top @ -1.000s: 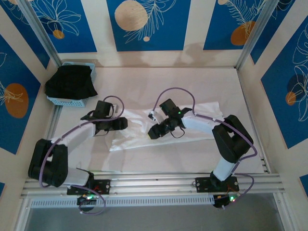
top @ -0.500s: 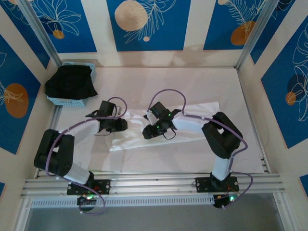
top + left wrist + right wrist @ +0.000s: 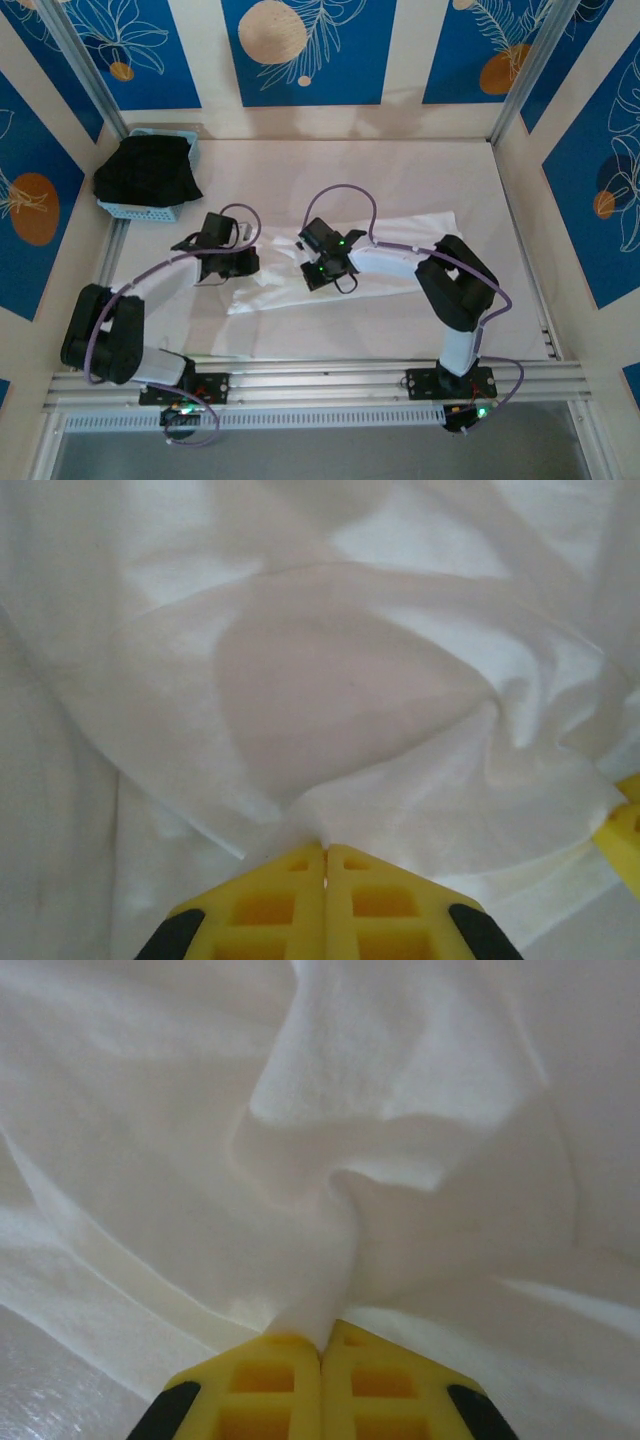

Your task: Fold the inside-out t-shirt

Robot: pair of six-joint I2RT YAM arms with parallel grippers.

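The inside-out t-shirt (image 3: 285,290) lies rumpled across the middle of the white table, stretching from lower left to upper right. My left gripper (image 3: 243,262) sits at its left part, and in the left wrist view its yellow fingers (image 3: 325,852) are shut on a pinched fold of the white cloth (image 3: 330,700). My right gripper (image 3: 313,274) is over the shirt's middle; in the right wrist view its fingers (image 3: 322,1342) are shut on a bunched ridge of the same cloth (image 3: 330,1210). The other gripper's yellow tip (image 3: 625,825) peeks in at the right edge of the left wrist view.
A light blue basket (image 3: 140,208) holding a black garment (image 3: 148,170) stands at the back left corner. Metal frame posts (image 3: 522,75) and patterned walls bound the table. An aluminium rail (image 3: 330,380) runs along the near edge.
Both grippers have closed on the shirt. The right gripper moved left and down toward the shirt's middle; the left arm shifted slightly.
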